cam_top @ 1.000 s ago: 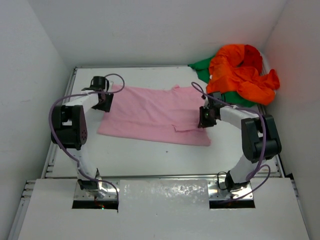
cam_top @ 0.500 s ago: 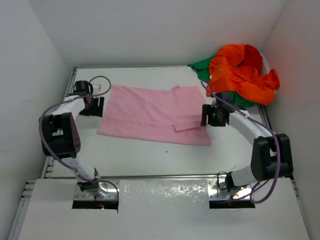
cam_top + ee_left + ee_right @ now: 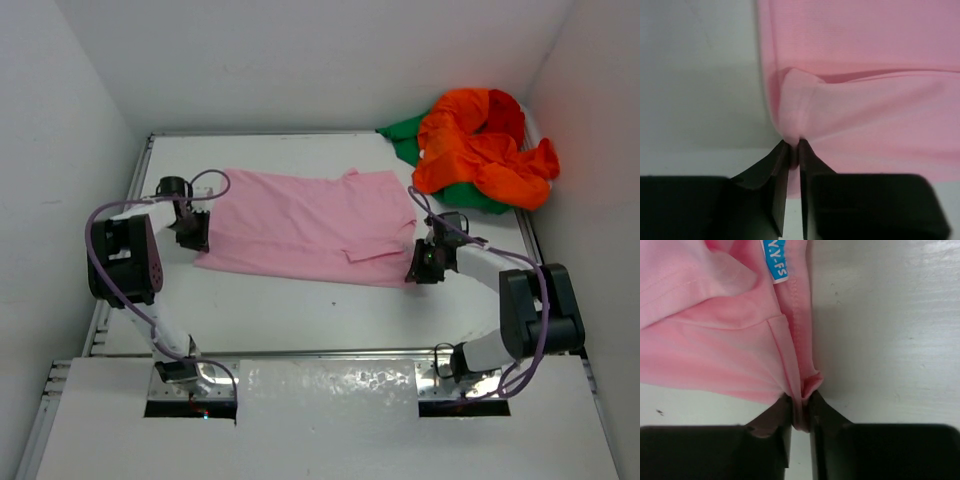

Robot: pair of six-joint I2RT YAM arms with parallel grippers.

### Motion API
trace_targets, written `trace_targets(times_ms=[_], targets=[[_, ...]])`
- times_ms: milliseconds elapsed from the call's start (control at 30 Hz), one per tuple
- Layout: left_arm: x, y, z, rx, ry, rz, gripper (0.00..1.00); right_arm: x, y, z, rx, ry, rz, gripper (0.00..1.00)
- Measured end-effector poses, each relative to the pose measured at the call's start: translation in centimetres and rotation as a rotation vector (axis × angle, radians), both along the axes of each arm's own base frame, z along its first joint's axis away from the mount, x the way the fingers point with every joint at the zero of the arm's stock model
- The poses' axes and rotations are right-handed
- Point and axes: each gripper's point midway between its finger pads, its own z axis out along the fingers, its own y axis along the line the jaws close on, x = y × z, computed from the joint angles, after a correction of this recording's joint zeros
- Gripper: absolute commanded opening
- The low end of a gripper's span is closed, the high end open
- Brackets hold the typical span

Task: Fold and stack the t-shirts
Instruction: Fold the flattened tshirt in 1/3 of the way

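On table, pink shirt spread flat. Its left edge pinched by left gripper, right hem corner by right gripper. At far right corner, orange shirt heaped on green shirt, well apart.

Table: white, flat top, boxed in on three sides.
Speck: small dark mark on the table, near of centre.
Enclosure: plain white left wall, far wall, right wall.
Panel: white board across the near edge.
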Motion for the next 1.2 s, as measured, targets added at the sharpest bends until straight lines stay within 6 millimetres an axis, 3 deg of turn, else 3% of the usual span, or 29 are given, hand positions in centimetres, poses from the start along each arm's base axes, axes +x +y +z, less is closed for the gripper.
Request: trace_targets(times_ms=[33,67,233,300,400,467,500,533,600,633,767,833,900,1067,1133,1200], targets=[[0.0,-0.3,-0.1,-0.015,-0.002,-0.006,0.0,0.2,0.0,-0.1,0.006,-0.006,-0.01,0.08],[-0.1,-0.6,-0.1,-0.03,-0.003,-0.014,0.0,0.3,0.0,-0.2,0.014,-0.008,-0.019,0.0],[-1.2,-0.6,-0.1,-0.018,-0.002,-0.045,0.0,0.0,-0.4,-0.2,0.012,-0.001,-0.044,0.0],[-3.0,-0.3,0.0,0.01,0.022,-0.06,0.0,-0.9,-0.8,-0.1,-0.008,0.011,-0.052,0.0],[-7.3,-0.1,0.1,0.051,0.097,-0.092,0.0,-3.9,-1.3,-0.2,-0.02,0.046,-0.068,0.0],[-10.1,0.0,0.3,0.072,0.146,-0.116,0.09,-6.0,-1.3,-0.3,-0.01,0.065,-0.085,0.0],[-11.2,0.1,0.3,0.083,0.166,-0.128,0.17,-6.7,-1.3,-0.4,-0.004,0.067,-0.092,0.11],[-12.1,0.2,0.4,0.093,0.183,-0.141,0.38,-7.4,-1.3,-0.4,0.002,0.07,-0.102,0.26],[-13.6,0.7,0.5,0.129,0.211,-0.166,0.55,-8.4,-1.3,-0.3,0.013,0.073,-0.12,0.61],[-14.1,0.9,0.5,0.144,0.225,-0.172,0.59,-8.5,-1.2,0.0,0.022,0.071,-0.123,0.64],[-14.8,1.7,1.0,0.182,0.26,-0.182,0.6,-9.1,-1.9,0.4,-0.019,0.093,-0.128,0.69],[-14.0,2.3,2.2,0.201,0.252,-0.182,0.61,-9.6,-2.7,1.3,-0.065,0.124,-0.125,0.69],[-11.4,3.1,4.4,0.229,0.185,-0.166,0.64,-8.3,-3.5,3.4,-0.116,0.092,-0.12,0.67],[-1.5,4.6,11.7,0.268,-0.126,-0.096,0.64,1.1,-4.1,12.8,-0.162,-0.236,-0.091,0.56],[2.2,4.4,13.3,0.228,-0.205,-0.065,0.63,5.0,-3.6,15.2,-0.154,-0.302,-0.071,0.53],[5.8,4.2,13.3,0.179,-0.248,-0.032,0.63,9.5,-2.8,16.7,-0.14,-0.33,-0.051,0.57]])
